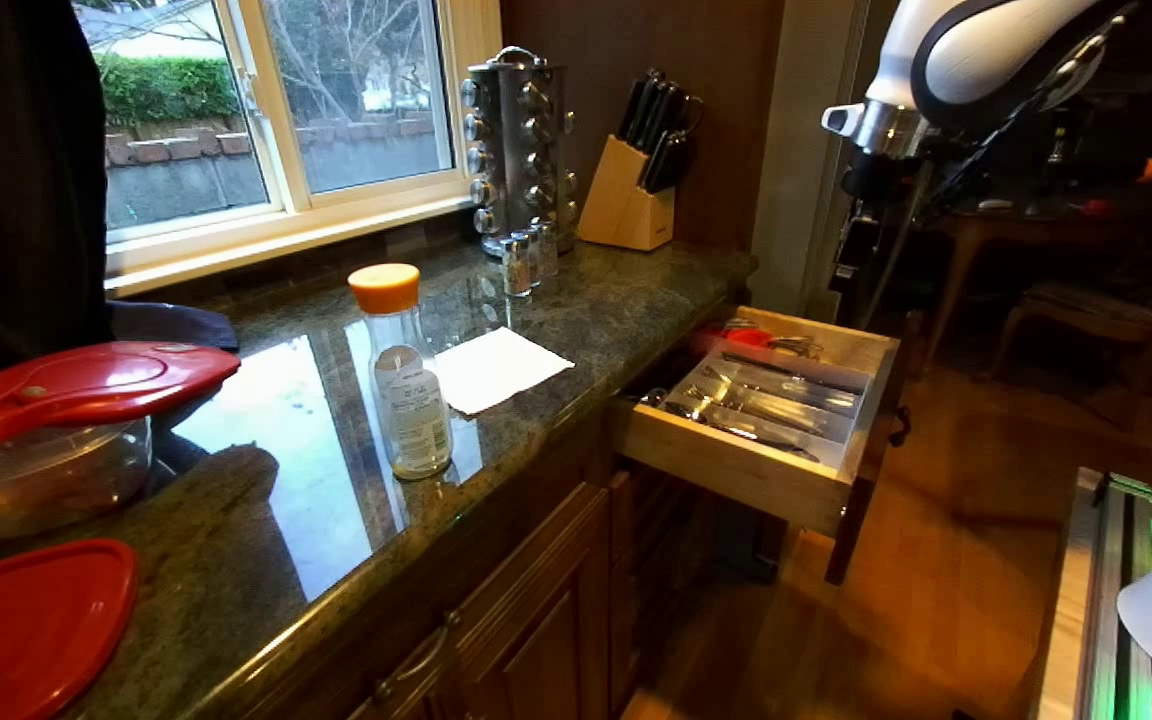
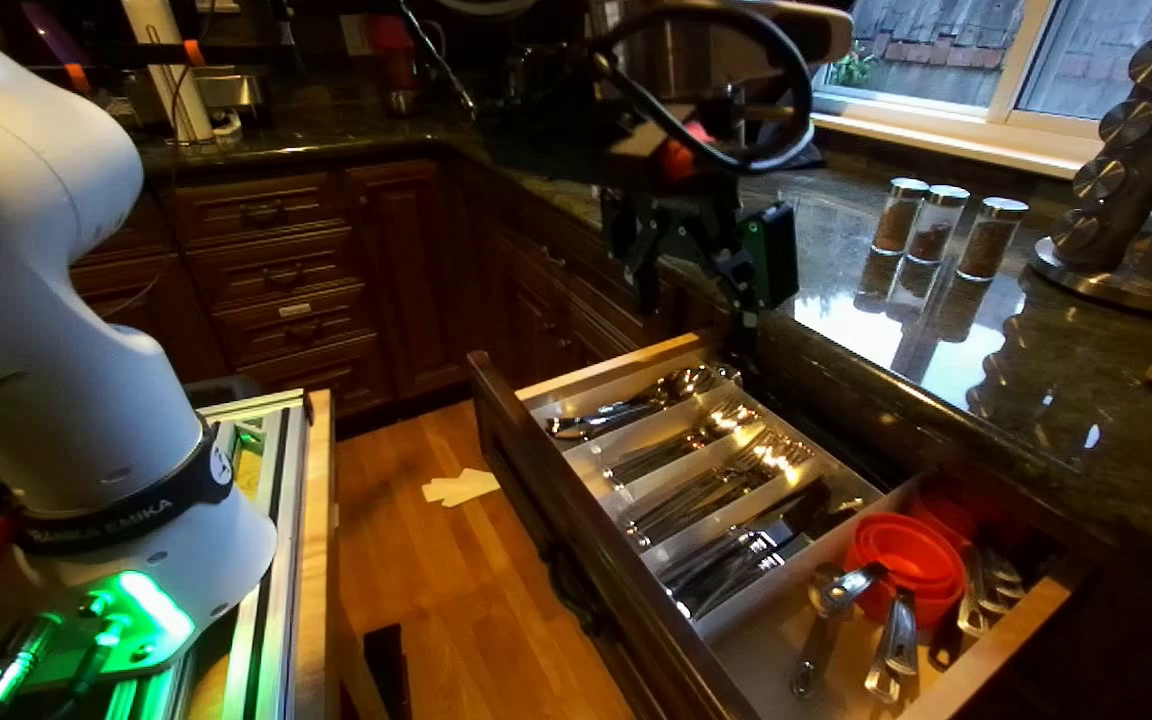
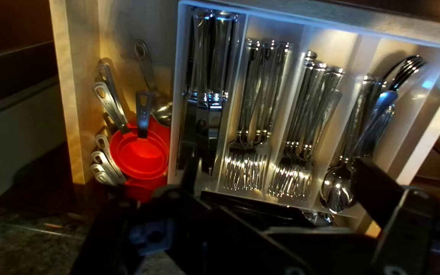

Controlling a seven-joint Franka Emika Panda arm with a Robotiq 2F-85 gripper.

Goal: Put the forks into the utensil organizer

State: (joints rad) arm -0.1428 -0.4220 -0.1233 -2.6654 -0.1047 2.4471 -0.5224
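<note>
The pale utensil organizer (image 3: 330,41) sits in an open wooden drawer and also shows in both exterior views (image 1: 851,420) (image 2: 591,463). Forks lie in its two middle compartments, a bunch (image 3: 245,168) beside the knives and another bunch (image 3: 290,177) beside the spoons. They also show in an exterior view (image 2: 771,450). My gripper (image 3: 283,172) is open, with its fingers wide apart and nothing between them. In an exterior view the gripper (image 2: 696,300) hangs above the drawer's back end, near the counter edge. No fork shows outside the organizer.
Knives (image 3: 204,91) and spoons (image 3: 338,187) fill the outer compartments. Red measuring cups (image 3: 139,152) lie beside the organizer. The counter edge (image 2: 836,355) runs behind the drawer. Spice jars (image 2: 936,225), a knife block (image 1: 628,200), paper (image 1: 501,370) and a bottle (image 1: 411,400) stand or lie on the counter.
</note>
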